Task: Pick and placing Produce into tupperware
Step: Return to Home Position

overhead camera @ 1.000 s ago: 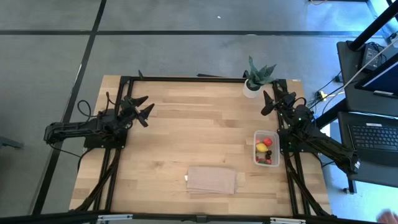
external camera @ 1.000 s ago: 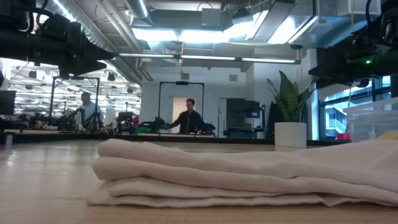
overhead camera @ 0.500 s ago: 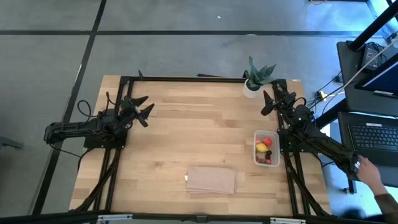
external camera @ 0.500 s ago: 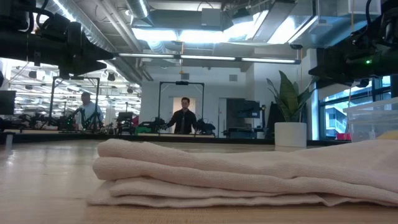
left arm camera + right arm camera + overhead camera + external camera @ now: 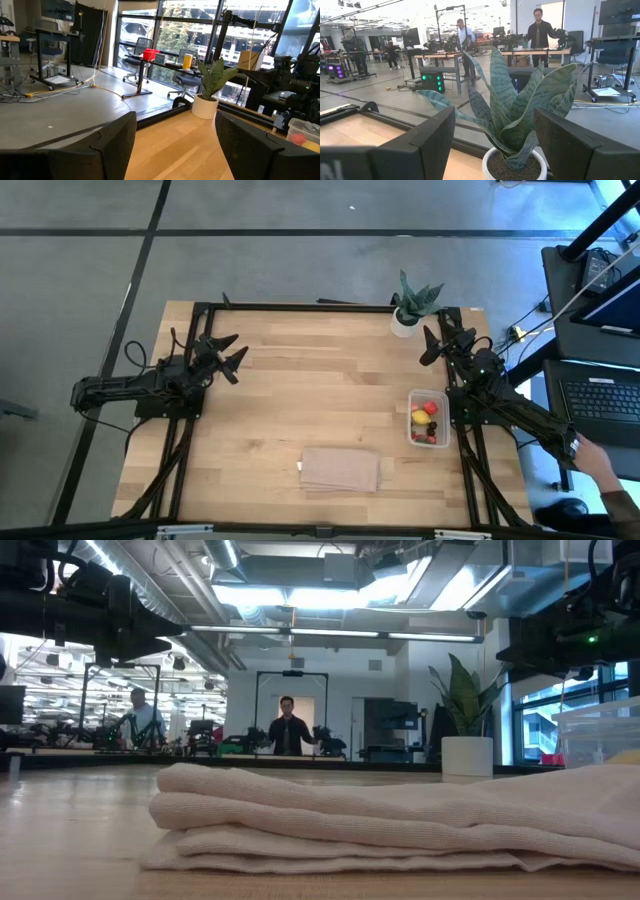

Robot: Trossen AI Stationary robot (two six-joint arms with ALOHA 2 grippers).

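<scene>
We count one clear rectangular plastic tupperware (image 5: 410,430) holding toy produce (image 5: 424,418), one yellow and at least two red, with left gripper (image 5: 240,346) and right gripper (image 5: 425,345) spread at opposite sides of the table (image 5: 300,390).

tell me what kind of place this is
Most likely a robotics lab or workshop: the left arm and right arm sit at a wooden table, more benches of gear with a person standing behind show beyond, and ducts run bare across the ceiling.
</scene>
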